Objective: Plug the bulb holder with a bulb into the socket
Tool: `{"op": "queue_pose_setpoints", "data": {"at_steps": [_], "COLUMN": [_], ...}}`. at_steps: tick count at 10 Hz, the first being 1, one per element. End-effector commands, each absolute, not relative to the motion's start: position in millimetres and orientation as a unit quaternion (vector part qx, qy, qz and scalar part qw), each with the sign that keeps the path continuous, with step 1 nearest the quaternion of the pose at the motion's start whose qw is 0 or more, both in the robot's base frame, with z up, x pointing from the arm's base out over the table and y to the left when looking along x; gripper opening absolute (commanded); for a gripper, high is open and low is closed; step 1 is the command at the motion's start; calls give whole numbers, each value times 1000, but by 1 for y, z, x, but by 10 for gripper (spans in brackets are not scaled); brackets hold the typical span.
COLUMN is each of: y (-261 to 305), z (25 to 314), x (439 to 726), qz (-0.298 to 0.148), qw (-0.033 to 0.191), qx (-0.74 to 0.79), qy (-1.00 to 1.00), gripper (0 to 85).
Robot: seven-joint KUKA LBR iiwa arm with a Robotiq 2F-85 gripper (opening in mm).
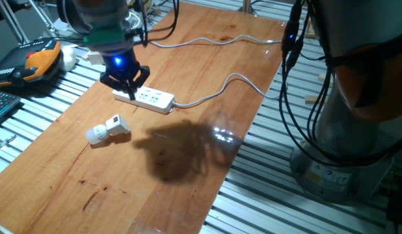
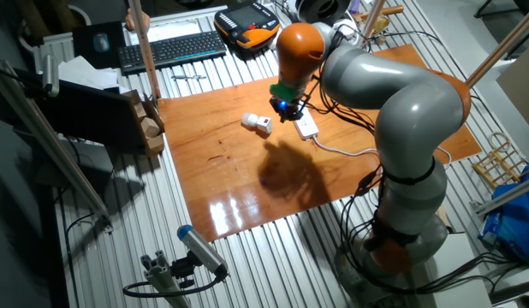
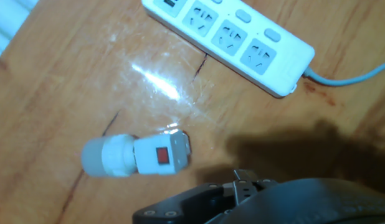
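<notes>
The bulb holder (image 1: 112,125) lies on its side on the wooden table, white with a red switch facing up, its bulb (image 1: 94,135) pointing left. It also shows in the other fixed view (image 2: 258,123) and in the hand view (image 3: 161,154), with the bulb (image 3: 105,155) at its left end. The socket (image 1: 147,97) is a white power strip lying behind it, also in the hand view (image 3: 236,40) and the other fixed view (image 2: 306,126). My gripper (image 1: 128,91) hovers over bare table between the bulb holder and the strip, is shut, and holds nothing.
The strip's grey cable (image 1: 220,91) runs right and back across the table. A second cable (image 1: 207,42) lies at the table's far end. An orange pendant (image 1: 38,62) and a keyboard (image 2: 175,47) lie off the wooden top. The robot base (image 2: 401,231) stands beside the table.
</notes>
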State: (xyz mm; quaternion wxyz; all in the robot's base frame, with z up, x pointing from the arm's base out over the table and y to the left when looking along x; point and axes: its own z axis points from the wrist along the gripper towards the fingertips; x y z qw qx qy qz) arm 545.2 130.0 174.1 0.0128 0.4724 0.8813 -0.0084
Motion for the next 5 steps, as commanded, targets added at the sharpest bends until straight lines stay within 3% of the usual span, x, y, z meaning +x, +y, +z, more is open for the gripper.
{"op": "queue_pose_setpoints", "data": {"at_steps": [1, 5], "y": [131, 132], "z": [171, 166], "x": [547, 549], "qz": [-6, -11], "qw": [18, 28], "qx": [508, 560], "qy": [861, 828], "gripper": [0, 0]}}
